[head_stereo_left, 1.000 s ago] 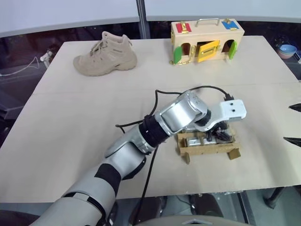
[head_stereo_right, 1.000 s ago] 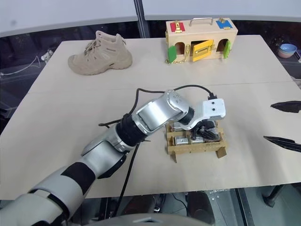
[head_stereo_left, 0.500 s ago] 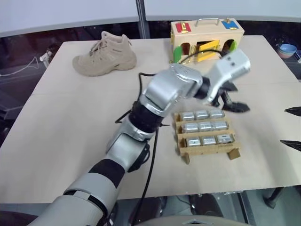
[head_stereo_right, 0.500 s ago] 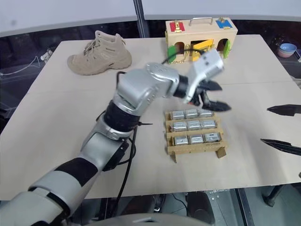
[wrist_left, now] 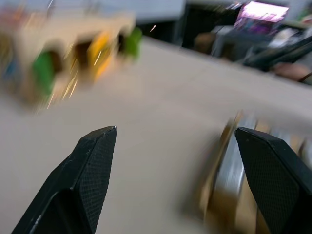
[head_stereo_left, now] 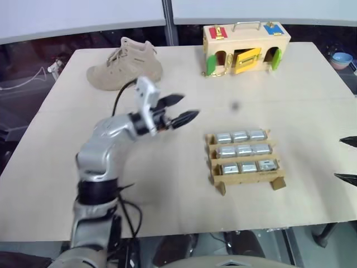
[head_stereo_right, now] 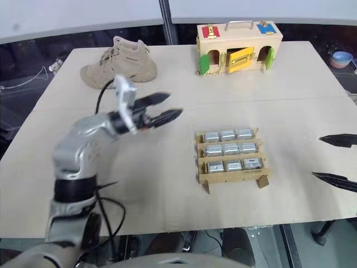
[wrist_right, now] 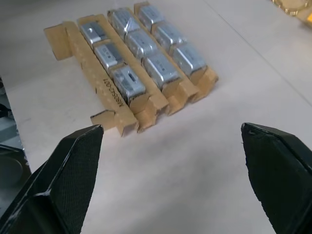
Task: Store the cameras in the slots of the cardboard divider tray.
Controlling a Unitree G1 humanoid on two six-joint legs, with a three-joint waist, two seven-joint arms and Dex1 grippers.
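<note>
Swinging clear now, the left gripper (head_stereo_left: 178,109) has left the cardboard tray (head_stereo_left: 246,178), where it was buried among the slots a second ago, and has crossed to the robot's left, hanging over bare table (head_stereo_left: 167,184) between the tan boot (head_stereo_left: 125,65) and the tray. Its two black fingers stand well apart with nothing between them, tips pointing back toward the tray side. And look at that tray: three rows of three, every slot filled with a silver camera (head_stereo_left: 240,150), nine in all by my count, seated side by side with their long sides running along the rows. The tray sits near the front edge of the table, right of centre, well short of the wooden latch box (head_stereo_left: 246,42) at the far edge. So the relation that matters: the tray lies to the right of the left gripper and well apart from it, while the right gripper (head_stereo_right: 336,159) waits off the tray's right end, fingers spread as wide as they go, empty, looking straight across the rows in its own wrist view (wrist_right: 170,131). That right one is the farther of the two. I see no loose camera on the table, so my read is that the storing is done and neither arm has anything left to fetch.
</note>
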